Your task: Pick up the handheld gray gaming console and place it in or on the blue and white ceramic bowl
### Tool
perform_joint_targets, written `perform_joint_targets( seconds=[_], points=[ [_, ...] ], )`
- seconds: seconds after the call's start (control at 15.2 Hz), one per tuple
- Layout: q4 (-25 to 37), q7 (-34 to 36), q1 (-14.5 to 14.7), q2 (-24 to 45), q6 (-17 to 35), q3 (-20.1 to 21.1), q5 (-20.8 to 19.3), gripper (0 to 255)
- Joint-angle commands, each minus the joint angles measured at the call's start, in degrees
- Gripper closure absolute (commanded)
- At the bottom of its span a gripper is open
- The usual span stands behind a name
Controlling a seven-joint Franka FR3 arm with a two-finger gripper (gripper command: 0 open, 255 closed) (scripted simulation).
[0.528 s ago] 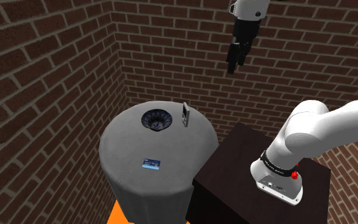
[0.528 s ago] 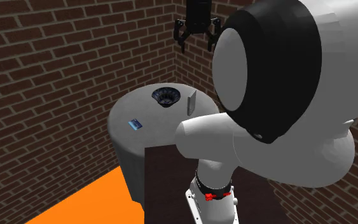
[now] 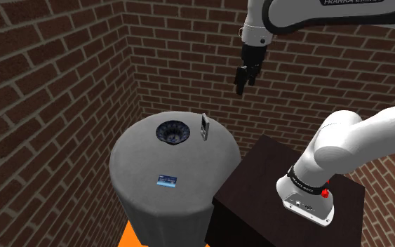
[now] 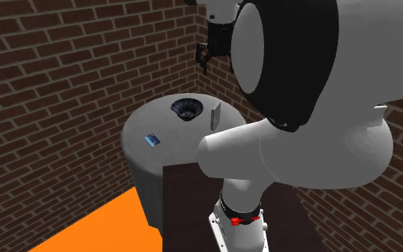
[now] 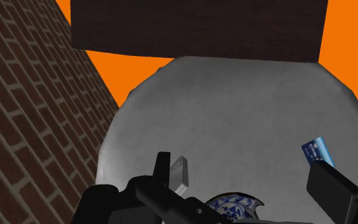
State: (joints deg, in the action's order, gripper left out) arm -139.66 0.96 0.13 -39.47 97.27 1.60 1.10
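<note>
The black jaws hang high above the far edge of the round grey desk [image 3: 146, 163], against the brick wall [image 3: 189, 49] and well clear of everything on the desk. In the wrist view the two fingers [image 5: 163, 167] stand wide apart with nothing clasped between them.

The grey handheld console [image 3: 204, 126] stands upright on its edge at the far side of the desk. It is just beside the bowl [image 3: 173, 132], on that bowl's right in the shoulder view, and from these views it cannot be told whether the two touch. The bowl looks dark in the two exterior views. The wrist view shows a blue and white pattern on it [image 5: 234, 205], with the console [image 5: 179, 173] next to the finger on that side.

A small blue card [image 3: 166, 182] lies flat near the desk's near edge, well apart from the bowl and console. In the second exterior view it [image 4: 152, 139] sits toward the desk's left, while the bowl [image 4: 187, 109] and the console [image 4: 216, 114] sit at the far side.

The dark box stand [image 3: 259, 184] is close against the desk's right in the shoulder view. An orange floor [image 4: 85, 222] shows below the desk.
</note>
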Motion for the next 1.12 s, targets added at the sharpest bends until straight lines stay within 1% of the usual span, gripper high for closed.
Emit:
perform_joint_targets(
  seconds=[0.0, 0.26, 0.53, 0.79, 1.06],
  points=[
    [-1.5, 0.1, -0.2, 2.6, 4.4, 0.0, -0.1, 0],
    [-4.0, 0.5, -0.7, 8.5, 13.1, -0.1, -0.2, 0],
    [-5.1, 0.9, -1.1, 15.7, 21.7, -0.1, -0.4, 0],
    [-4.7, 1.3, -1.5, 23.9, 29.9, -0.2, -0.6, 0],
    [-3.0, 1.8, -1.9, 32.8, 37.4, -0.3, -0.9, 0]
  ],
)
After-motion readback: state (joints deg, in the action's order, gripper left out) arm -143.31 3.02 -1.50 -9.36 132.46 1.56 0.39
